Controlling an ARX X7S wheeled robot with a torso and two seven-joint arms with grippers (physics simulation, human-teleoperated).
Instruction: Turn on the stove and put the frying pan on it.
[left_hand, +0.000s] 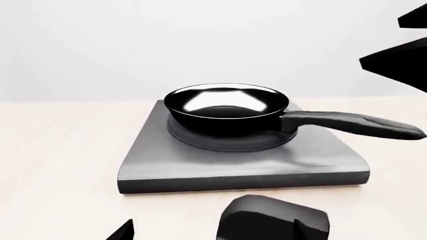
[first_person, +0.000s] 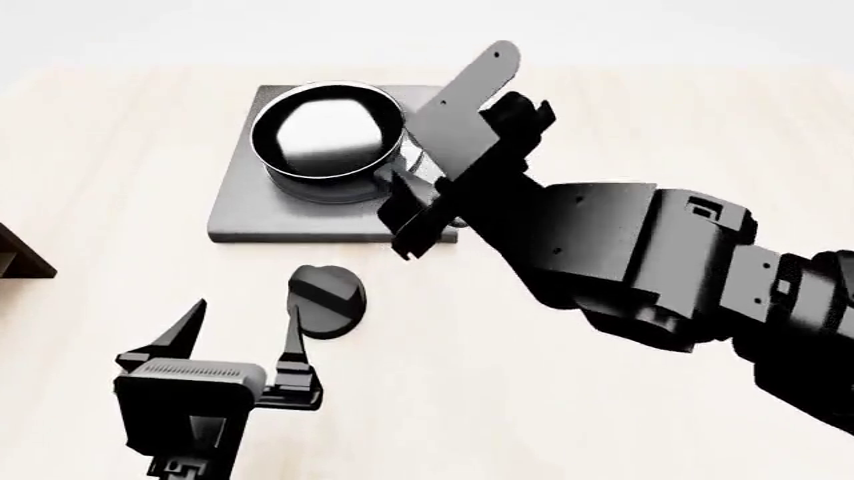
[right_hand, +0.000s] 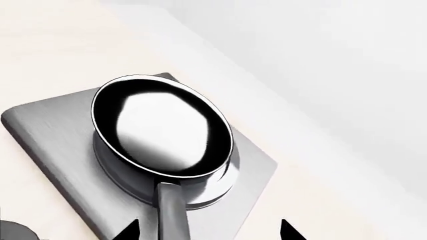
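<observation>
Glossy black, the frying pan sits on my stove's flat grey plate, its long handle running back toward my spread, empty right gripper, while the head view shows the ridged round knob beside my open, empty left gripper.

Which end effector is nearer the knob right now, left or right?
The left end effector: its open fingers sit right beside the knob. The right end effector is up over the stove, by the frying pan.
</observation>
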